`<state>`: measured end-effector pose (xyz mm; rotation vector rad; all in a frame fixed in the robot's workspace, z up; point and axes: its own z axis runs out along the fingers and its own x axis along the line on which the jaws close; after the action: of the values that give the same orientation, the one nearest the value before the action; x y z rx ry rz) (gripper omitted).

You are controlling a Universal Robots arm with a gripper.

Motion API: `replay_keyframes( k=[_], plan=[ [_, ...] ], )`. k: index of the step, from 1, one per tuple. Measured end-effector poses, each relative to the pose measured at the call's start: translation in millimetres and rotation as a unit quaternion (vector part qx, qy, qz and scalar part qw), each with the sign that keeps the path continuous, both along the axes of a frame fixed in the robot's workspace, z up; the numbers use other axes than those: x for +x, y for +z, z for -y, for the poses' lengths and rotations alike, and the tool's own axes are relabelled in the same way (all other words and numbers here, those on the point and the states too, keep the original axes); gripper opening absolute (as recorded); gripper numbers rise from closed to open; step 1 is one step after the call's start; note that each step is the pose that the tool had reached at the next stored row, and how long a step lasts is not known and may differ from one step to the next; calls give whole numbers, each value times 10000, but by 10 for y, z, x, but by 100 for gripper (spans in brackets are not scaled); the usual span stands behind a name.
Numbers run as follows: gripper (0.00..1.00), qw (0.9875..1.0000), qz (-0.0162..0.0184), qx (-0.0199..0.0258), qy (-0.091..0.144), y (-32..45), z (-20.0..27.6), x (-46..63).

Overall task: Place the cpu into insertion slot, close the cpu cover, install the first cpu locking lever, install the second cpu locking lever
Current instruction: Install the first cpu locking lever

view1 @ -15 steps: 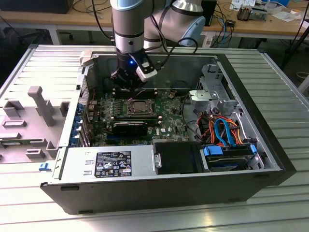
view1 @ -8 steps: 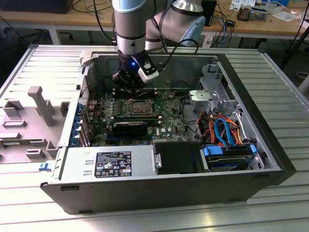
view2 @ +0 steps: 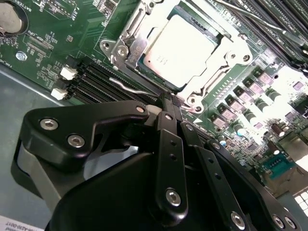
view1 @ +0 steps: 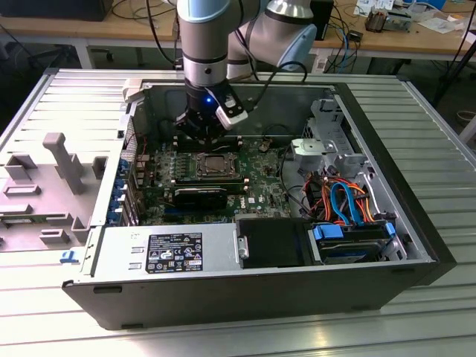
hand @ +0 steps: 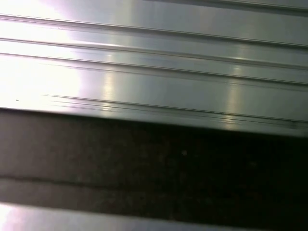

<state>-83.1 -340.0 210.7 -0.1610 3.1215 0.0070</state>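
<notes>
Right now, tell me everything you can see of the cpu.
The cpu is a small flat square chip with a dull silver-grey metal top bearing faint small marks. In the second wrist view it lies flat in the insertion slot on the green circuit board, and the silvery cpu cover lies closed around it, its window framing the chip's top. The gripper hangs just beside the socket, not touching the chip. In the exterior view it shows as a pale square below the arm.
</notes>
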Motion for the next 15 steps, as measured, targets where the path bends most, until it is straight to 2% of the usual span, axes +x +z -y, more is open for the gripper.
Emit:
replay_keyframes(
  k=[15],
  plan=[
    [11, 9999, 0, 0, 117, -23, -7, 146]
  ],
)
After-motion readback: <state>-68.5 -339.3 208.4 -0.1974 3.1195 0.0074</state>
